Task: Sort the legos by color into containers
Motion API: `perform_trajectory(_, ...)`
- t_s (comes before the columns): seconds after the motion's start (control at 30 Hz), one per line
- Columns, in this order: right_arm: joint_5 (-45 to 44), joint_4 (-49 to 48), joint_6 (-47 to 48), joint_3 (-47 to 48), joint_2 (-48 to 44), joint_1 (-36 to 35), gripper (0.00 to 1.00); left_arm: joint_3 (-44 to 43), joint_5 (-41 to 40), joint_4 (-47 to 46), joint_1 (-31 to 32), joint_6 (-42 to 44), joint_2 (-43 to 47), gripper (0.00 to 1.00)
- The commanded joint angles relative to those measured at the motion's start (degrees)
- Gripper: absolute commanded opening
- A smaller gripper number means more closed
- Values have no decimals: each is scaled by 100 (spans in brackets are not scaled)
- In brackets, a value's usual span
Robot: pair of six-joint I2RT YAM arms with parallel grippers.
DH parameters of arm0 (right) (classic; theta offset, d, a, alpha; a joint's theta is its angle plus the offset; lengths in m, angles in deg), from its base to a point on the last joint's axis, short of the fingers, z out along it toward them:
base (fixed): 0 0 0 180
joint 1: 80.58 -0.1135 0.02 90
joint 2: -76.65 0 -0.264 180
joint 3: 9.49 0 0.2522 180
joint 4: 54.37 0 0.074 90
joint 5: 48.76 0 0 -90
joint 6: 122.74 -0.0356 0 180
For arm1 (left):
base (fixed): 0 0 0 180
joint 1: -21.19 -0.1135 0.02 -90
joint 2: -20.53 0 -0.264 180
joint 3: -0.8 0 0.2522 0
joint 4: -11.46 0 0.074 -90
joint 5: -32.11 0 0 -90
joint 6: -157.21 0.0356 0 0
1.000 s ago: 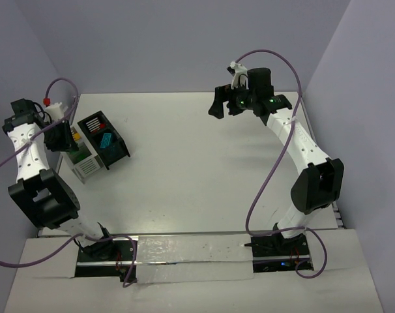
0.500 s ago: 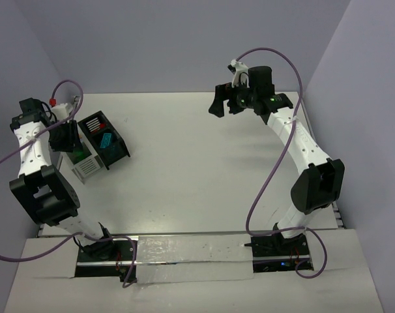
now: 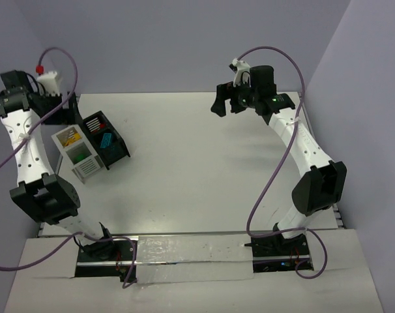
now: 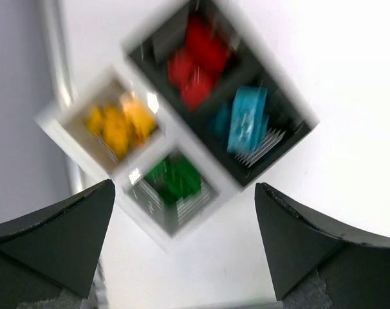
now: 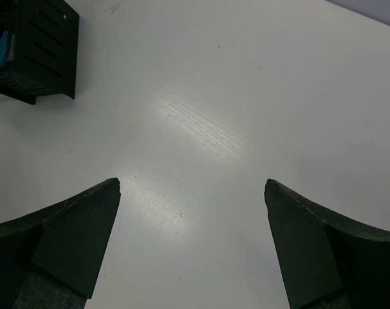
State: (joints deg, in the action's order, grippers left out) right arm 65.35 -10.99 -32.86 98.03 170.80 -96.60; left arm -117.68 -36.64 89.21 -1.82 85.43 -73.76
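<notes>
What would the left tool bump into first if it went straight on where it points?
Probably the white container holding green legos, centred ahead of the left tool; depth is unclear.

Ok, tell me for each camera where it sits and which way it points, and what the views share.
Top camera: above and behind the bases, looking down over the table; left arm, right arm and bins show.
Left wrist: on the left gripper, looking down at a slant into the bins; its open fingers frame the bottom.
Right wrist: on the right gripper, facing down at bare table; open fingers below, black bin top left.
Shared: the black bin with its blue brick shows in all three.
</notes>
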Motion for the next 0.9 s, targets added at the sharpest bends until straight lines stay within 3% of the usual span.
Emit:
perform_trajectory(0.0, -301, -325, 180, -24, -598, 178, 100, -1460, 303, 26, 863, -545, -141, 99)
perform_trajectory(0.1, -423, -235, 222, -64, -610, 264, 100, -1564, 26, -310, 1835, -941, -317, 99)
perform_trajectory(0.27, -658, 50, 378, -36, -474, 404, 100, -1391, -978, -974, 3054, -1200, -590, 99)
perform_trajectory(0.33, -709, 54, 373, -112, -404, 492, 100, -1261, -1022, -1273, 3351, -1473, -699, 99)
perform_trajectory(0.53, -937, -62, 335, -308, -397, 530, 100, -490, -395, -1935, 3557, -2138, -862, 99)
perform_trajectory(0.87, -697, -168, -154, -473, -458, 583, 100, 39, -912, -2532, 3768, -2200, -792, 99)
